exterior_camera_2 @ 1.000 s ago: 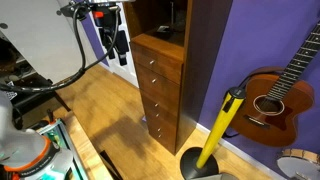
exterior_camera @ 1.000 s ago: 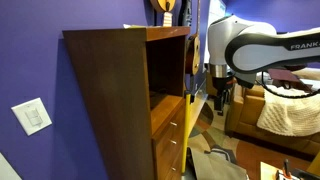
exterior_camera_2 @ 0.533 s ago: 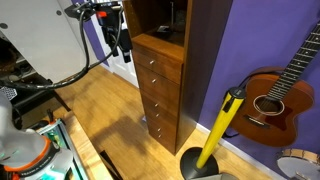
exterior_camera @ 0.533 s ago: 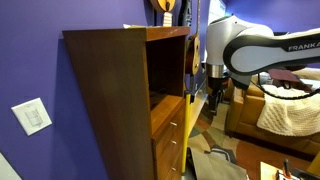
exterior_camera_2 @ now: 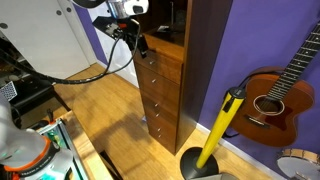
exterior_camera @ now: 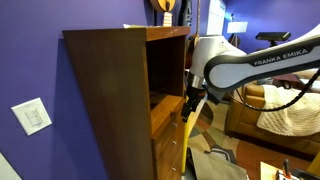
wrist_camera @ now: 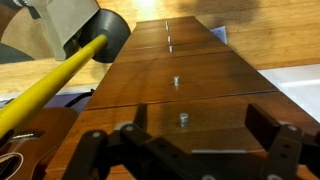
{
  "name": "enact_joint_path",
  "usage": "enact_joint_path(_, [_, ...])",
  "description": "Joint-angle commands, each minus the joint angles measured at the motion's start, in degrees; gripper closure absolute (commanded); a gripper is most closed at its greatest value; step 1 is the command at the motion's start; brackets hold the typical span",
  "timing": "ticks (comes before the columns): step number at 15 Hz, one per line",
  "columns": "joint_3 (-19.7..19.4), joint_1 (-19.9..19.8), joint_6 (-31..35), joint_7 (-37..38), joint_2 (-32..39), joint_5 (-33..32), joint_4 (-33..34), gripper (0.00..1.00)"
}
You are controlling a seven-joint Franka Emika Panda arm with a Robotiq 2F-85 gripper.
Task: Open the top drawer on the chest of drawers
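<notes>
The chest of drawers (exterior_camera: 105,90) is a tall dark-brown cabinet with an open shelf above lighter drawer fronts; it shows in both exterior views (exterior_camera_2: 205,60). The top drawer (exterior_camera_2: 160,58) is closed. In the wrist view the top drawer (wrist_camera: 230,108) fills the lower frame, with its small metal knob (wrist_camera: 183,119) in the middle. My gripper (wrist_camera: 207,137) is open, its two fingers spread to either side of that knob, close to the drawer front without gripping it. It also shows in both exterior views, against the upper drawer front (exterior_camera: 190,105) (exterior_camera_2: 140,45).
A yellow post on a round black base (exterior_camera_2: 218,125) and a guitar (exterior_camera_2: 275,95) stand beside the chest against the purple wall. A brown sofa (exterior_camera: 270,112) is behind the arm. Lower drawers (exterior_camera_2: 160,100) are closed. There is wooden floor (exterior_camera_2: 110,105) in front.
The arm has swung in toward the chest and the gripper has come from open space beside it to just in front of the top drawer.
</notes>
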Motion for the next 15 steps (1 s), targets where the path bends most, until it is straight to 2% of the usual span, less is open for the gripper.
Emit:
enact_joint_path(1, [-1.5, 0.8, 3.0, -3.3, 2.8, 3.3, -0.4, 0.0])
enact_joint_path(6, [-1.3, 1.1, 7.0, -9.2, 5.9, 2.4, -0.5, 0.01])
enact_joint_path(10, [-1.2, 1.3, 9.0, -11.2, 7.5, 2.4, -0.6, 0.2])
enact_joint_path(12, [-1.2, 1.1, 9.7, -11.3, 8.1, 2.0, -0.7, 0.38])
enact_joint_path(13, [-1.2, 1.0, 10.2, -11.2, 8.4, 1.8, -0.8, 0.39])
enact_joint_path(15, [-1.2, 0.8, 11.6, -10.9, 9.0, 1.6, -0.9, 0.3])
